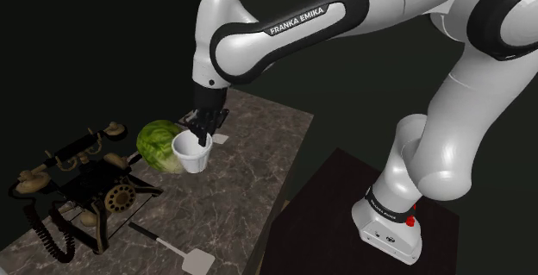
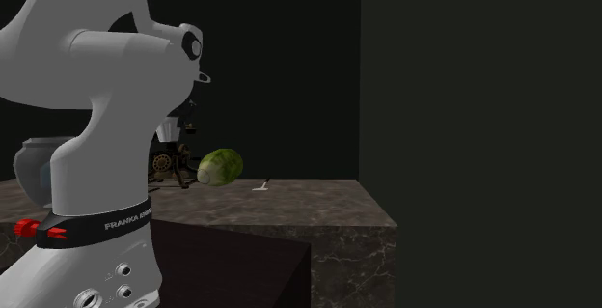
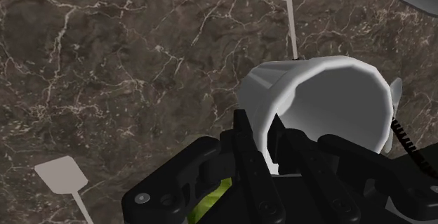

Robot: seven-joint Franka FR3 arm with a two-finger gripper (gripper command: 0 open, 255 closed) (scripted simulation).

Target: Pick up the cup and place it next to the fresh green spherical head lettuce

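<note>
Cup [image 1: 192, 153] rim in pinch of hand [image 1: 201, 129]

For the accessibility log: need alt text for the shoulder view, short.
The black gripper clasps the rim of a white cup right beside a green lettuce head on a dark marbled counter. An old black rotary telephone stands toward the view's left, with a white flat-headed utensil lying nearer the camera.

Black rotary telephone [image 1: 102, 189], white spatula [image 1: 195, 256], dark marble counter [image 1: 259, 135], grey jar [image 2: 34, 166]
</note>
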